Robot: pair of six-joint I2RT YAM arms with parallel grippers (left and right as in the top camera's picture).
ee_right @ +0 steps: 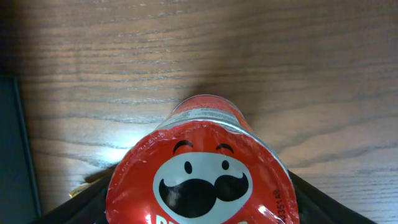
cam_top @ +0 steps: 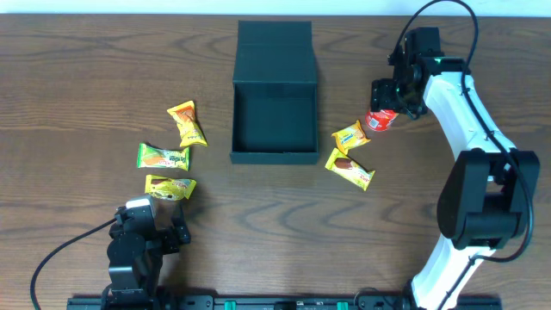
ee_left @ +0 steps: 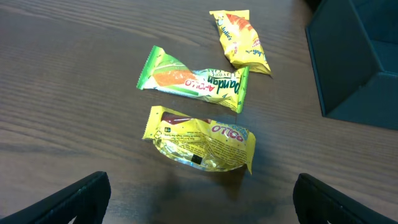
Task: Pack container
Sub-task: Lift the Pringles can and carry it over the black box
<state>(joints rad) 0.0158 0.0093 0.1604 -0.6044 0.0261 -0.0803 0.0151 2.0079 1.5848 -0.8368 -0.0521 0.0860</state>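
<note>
1. Dark teal-green square rigid cardboard box (cam_top: 237, 120) sits open at centre-rear of the brown wooden table (cam_top: 86, 69), its hinged flap lid (cam_top: 274, 47) laid back behind it.
2. Right gripper (cam_top: 385, 105) is closing around the small red Pringles can (ee_right: 205, 174), fingers on both sides; the can is right of the box.
3. Left gripper (ee_left: 202, 199) is spread wide and holds nothing, near the crinkled yellow snack packet (ee_left: 202, 140).
4. Green Pandan packet (ee_left: 196, 81) and yellow-orange packet (ee_left: 239, 40) lie beyond it, left of the box.
5. Two yellow snack packets (cam_top: 349, 155) lie between the box's front-right corner and the can.

Left gripper (ee_left: 202, 182) gapes wide (arm folded); right gripper (ee_right: 199, 208) closing.
</note>
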